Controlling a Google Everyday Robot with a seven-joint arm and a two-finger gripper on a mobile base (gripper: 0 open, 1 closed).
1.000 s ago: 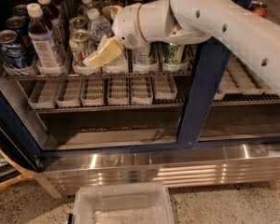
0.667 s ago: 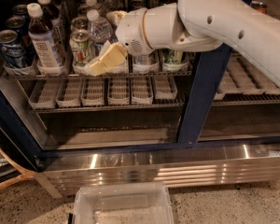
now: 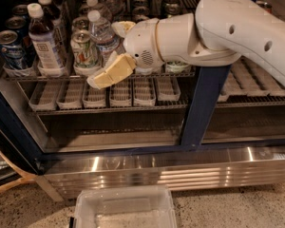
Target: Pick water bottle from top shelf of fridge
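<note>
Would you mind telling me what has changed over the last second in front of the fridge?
The hand has shifted a little, open beside the water bottle on the top shelf; nothing is gripped yet. The water bottle, the cans and the fridge stayed put.

Single near view, downward into the fridge [image 3: 199, 108], gripper [image 3: 107, 53] upper centre-left.

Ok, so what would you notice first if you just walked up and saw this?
The big white robot arm, stretched in from the right across the blue door frame of the fridge. Its gripper is up at the top shelf, right by the water bottle among cans and a dark bottle. At the bottom, in front, sits a clear plastic bin.
</note>
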